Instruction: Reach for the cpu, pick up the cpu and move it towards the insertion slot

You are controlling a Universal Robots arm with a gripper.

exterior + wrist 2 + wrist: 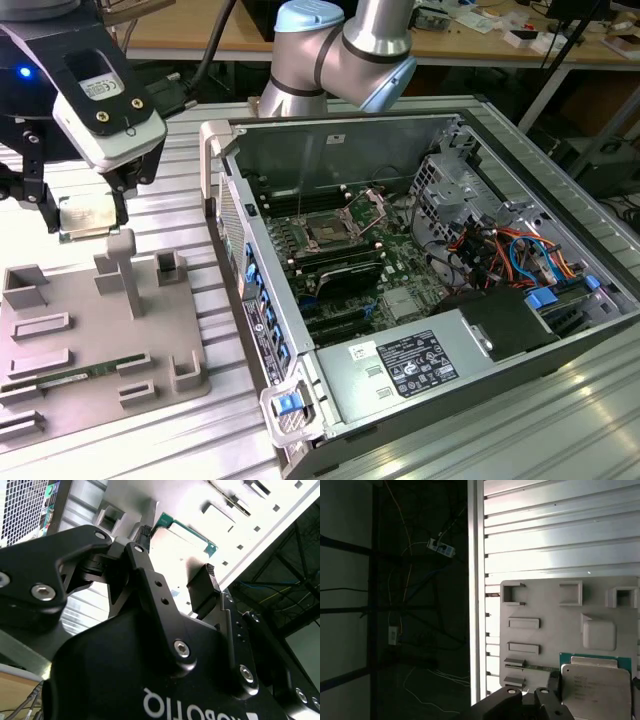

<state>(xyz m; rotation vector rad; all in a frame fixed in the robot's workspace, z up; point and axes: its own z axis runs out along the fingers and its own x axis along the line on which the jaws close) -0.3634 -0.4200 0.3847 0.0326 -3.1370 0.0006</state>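
End effector (82, 212) clamped on the cpu (88, 217) by its opposite edges, lifted clear above the grey tray (90, 332), well apart from the insertion slot (327, 232), a light, stiff, fragile chip best gripped by the rim

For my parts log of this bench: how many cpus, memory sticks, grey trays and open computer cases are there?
cpu: 1, held in the gripper above the tray
memory stick: 1, lying on the tray
grey tray: 1
computer case: 1, open
Total: 4
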